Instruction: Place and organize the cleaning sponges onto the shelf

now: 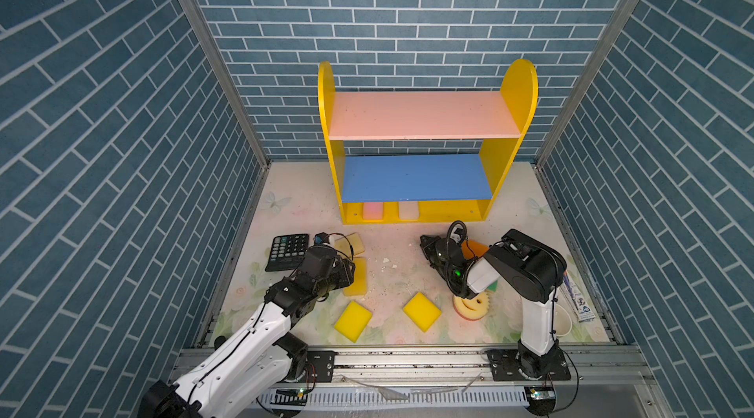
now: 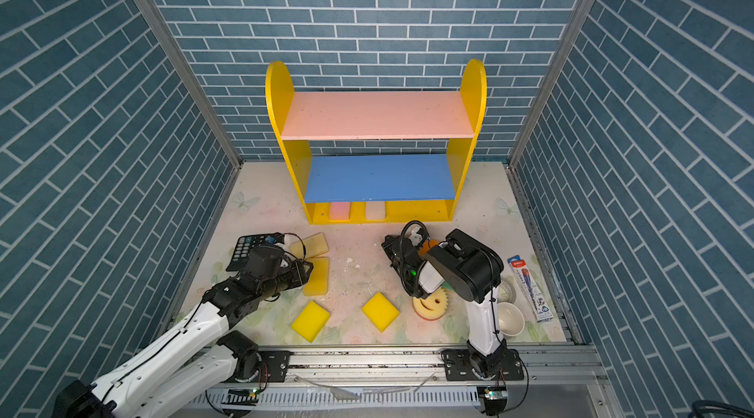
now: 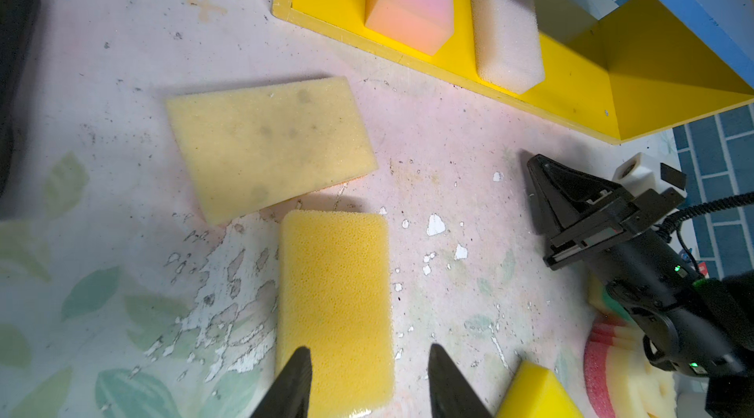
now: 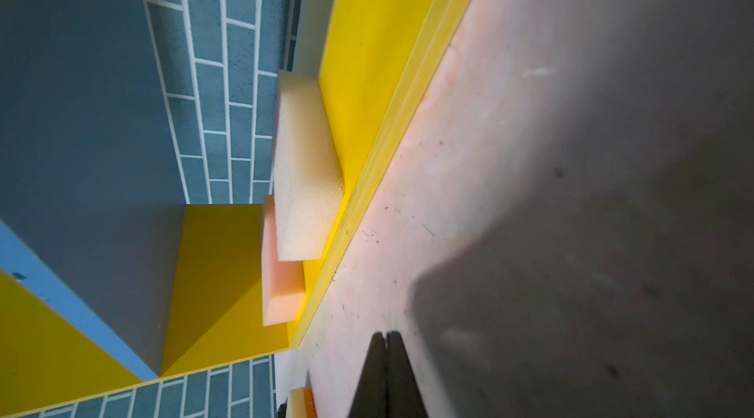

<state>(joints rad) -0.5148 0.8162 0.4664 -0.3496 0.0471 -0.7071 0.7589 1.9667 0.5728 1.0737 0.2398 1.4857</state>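
Note:
The shelf (image 1: pixel 495 167) stands at the back, with a pink sponge (image 1: pixel 373 211) and a whitish sponge (image 1: pixel 409 210) side by side on its yellow base. My left gripper (image 3: pixel 369 350) is open, its fingers hovering above the near end of a dull yellow sponge (image 3: pixel 334 281) that lies flat on the table. A tan sponge (image 3: pixel 269 147) lies just beyond it. Two bright yellow sponges (image 1: pixel 353 320) (image 1: pixel 422 311) and a round smiley sponge (image 1: pixel 473 308) lie near the front. My right gripper (image 4: pixel 385 334) is shut and empty, low over the table before the shelf. An orange sponge (image 1: pixel 473 248) and a green one (image 1: pixel 492 285) are partly hidden by the right arm.
A black calculator (image 1: pixel 287 252) lies at the left beside the left arm. A white cup (image 2: pixel 510 318) and a packaged pen (image 2: pixel 530 289) lie at the right edge. Brick-patterned walls close in three sides. The shelf's pink board (image 1: pixel 420 114) and blue board (image 1: pixel 416 177) carry nothing.

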